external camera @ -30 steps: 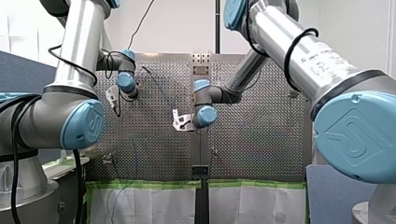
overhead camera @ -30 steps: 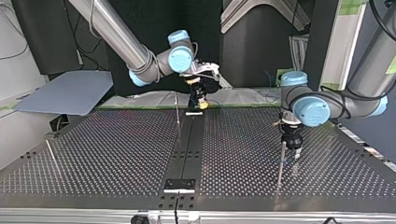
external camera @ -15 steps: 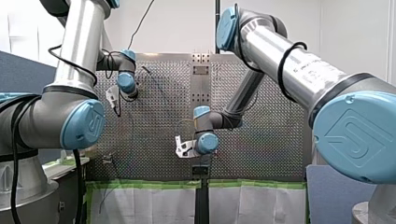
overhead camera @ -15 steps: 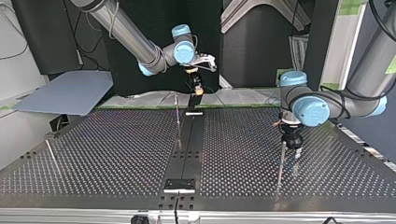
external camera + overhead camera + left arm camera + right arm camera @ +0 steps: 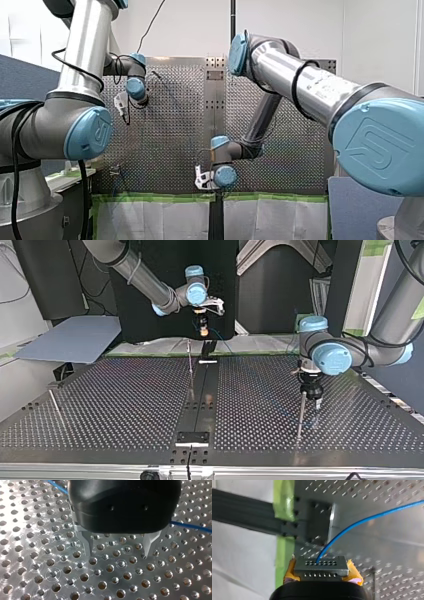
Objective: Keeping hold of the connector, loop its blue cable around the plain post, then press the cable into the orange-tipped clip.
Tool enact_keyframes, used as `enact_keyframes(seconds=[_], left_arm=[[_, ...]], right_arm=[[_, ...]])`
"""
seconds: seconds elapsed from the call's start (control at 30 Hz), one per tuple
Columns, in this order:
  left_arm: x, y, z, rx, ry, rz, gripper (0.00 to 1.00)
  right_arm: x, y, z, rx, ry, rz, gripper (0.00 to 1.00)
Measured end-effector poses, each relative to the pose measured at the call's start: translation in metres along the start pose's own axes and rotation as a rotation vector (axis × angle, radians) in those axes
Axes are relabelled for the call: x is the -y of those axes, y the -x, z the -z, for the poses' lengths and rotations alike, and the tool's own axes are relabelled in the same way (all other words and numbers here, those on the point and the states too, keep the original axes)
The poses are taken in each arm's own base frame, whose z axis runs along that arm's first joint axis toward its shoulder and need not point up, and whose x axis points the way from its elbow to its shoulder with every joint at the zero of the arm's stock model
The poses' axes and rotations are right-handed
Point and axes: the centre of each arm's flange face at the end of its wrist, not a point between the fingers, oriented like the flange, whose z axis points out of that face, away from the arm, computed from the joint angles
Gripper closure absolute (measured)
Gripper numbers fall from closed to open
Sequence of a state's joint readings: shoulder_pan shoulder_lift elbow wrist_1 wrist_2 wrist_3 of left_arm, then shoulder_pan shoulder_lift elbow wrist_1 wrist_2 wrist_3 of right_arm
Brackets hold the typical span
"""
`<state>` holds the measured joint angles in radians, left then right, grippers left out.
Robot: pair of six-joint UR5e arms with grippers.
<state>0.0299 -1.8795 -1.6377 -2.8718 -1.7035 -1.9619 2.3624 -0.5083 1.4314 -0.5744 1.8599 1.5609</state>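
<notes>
My right gripper [image 5: 322, 574] is shut on a grey connector [image 5: 321, 564], which sits between its yellow pads [image 5: 290, 572]. The blue cable [image 5: 367, 518] leaves the connector's face and runs off over the perforated table. In the top view my right gripper [image 5: 203, 330] hangs above the table's far edge, with the cable [image 5: 223, 341] trailing down from it. My left gripper [image 5: 119, 548] stands open just above the table, its metal fingers [image 5: 88, 544] bare, and the cable [image 5: 191, 526] passes behind it. A thin upright post [image 5: 301, 410] stands right beside my left gripper [image 5: 311, 391]. No orange tip shows.
A second thin post [image 5: 190, 360] stands near the table's far middle and a third [image 5: 54, 402] at the top view's left. A black strip [image 5: 202, 395] runs down the table's middle. A black plate with a metal upright [image 5: 333, 521] and green tape [image 5: 284, 505] lie under my right gripper.
My right gripper has carried the connector back toward the arms' side of the table and higher in the top view. My left arm has stayed still.
</notes>
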Motion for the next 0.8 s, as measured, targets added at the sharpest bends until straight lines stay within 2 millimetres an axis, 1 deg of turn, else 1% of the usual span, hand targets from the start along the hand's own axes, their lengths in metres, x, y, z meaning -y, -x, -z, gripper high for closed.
enact_keyframes(seconds=[0.13,0.27,0.47,0.7,0.8], left_arm=[[0.001,0.000,0.000,0.000,-0.002,0.000,0.00],[0.001,0.000,0.000,0.000,-0.001,-0.001,0.00],[0.002,-0.001,0.001,-0.001,-0.003,-0.002,0.00],[0.004,-0.001,0.001,-0.002,-0.005,-0.004,0.00],[0.004,-0.002,0.002,-0.002,-0.007,-0.004,0.00]], right_arm=[[-0.006,0.023,-0.004,0.003,0.041,-0.028,1.00],[-0.013,0.052,-0.008,0.009,0.073,-0.048,1.00],[-0.027,0.096,-0.006,0.035,0.103,-0.086,1.00],[-0.042,0.142,-0.003,0.055,0.138,-0.115,1.00],[-0.049,0.164,0.001,0.070,0.159,-0.117,1.00]])
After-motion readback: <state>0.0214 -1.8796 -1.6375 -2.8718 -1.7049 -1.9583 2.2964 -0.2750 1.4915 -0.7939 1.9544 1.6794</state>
